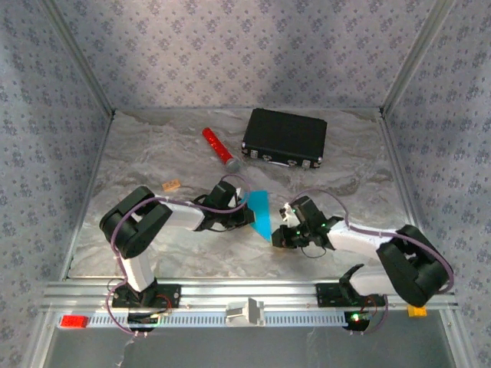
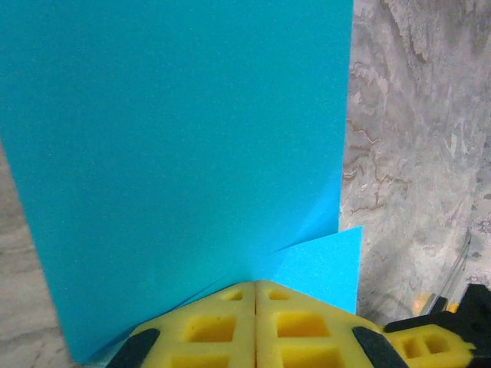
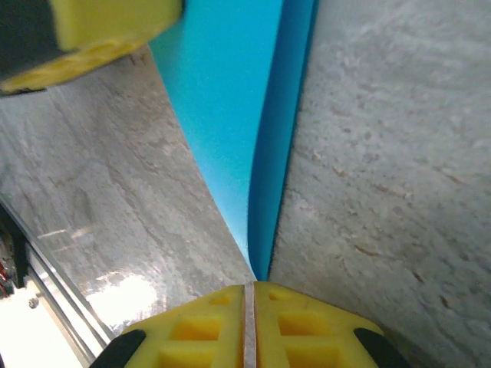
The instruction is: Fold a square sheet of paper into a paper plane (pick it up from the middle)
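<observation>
Table (image 1: pixel 153 153): grey marbled top that carries everything.
Black case (image 1: pixel 285 136): lies flat at the far side.
Square sheet of paper (image 1: pixel 258 211): folded to a taper, on the near side of the black case and apart from it; its long axis runs away from the case, narrow tip pointing near-right.
Left end effector (image 2: pixel 255 285): pressed together on the sheet's left edge.
Right end effector (image 3: pixel 247 285): pinching the narrow tip, the end farthest from the case.

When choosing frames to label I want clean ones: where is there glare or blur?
Right wrist: white glare on the table at lower left; the blue paper has a shaded fold. Left wrist: paper evenly lit, its grain sharp. Top external: soft, even light, little fine detail.
</observation>
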Robot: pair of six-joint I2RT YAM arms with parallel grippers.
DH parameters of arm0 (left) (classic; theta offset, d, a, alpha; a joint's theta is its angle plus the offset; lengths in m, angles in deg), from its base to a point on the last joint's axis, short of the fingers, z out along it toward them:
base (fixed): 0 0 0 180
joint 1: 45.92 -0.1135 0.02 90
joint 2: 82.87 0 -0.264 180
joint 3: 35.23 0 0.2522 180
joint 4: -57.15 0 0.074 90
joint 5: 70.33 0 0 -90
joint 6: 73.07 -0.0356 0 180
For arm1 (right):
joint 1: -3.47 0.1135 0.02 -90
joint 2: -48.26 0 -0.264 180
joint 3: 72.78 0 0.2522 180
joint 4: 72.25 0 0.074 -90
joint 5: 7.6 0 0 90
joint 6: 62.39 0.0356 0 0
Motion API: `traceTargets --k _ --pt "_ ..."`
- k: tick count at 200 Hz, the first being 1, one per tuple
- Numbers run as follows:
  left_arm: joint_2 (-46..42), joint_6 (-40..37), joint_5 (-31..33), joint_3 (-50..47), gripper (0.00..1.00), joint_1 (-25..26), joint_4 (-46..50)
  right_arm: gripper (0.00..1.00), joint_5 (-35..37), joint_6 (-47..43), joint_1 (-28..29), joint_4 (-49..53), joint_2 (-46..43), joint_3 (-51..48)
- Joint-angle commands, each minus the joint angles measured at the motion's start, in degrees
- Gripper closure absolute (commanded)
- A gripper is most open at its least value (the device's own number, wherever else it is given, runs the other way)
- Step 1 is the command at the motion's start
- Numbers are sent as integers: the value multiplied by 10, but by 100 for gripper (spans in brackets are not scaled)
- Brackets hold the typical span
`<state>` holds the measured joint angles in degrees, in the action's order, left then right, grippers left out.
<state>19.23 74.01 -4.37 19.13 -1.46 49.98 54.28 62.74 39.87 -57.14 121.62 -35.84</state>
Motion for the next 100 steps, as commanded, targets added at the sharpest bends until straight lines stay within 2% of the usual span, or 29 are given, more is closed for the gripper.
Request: traceTargets --k 1,23,52,78,100 --pt "21 11 37 -26 93 4 22 87 34 -3 -8 43 -37 19" --pt "11 46 56 -41 93 17 -8 84 70 -7 -16 66 -39 37" --pt "-15 84 97 -61 92 41 -41 78 82 -2 -21 63 -9 63" --pt "-55 71 115 -58 88 47 -21 67 71 24 -19 28 18 70" --pt "-89 37 122 -48 80 47 19 65 60 35 -16 10 41 79"
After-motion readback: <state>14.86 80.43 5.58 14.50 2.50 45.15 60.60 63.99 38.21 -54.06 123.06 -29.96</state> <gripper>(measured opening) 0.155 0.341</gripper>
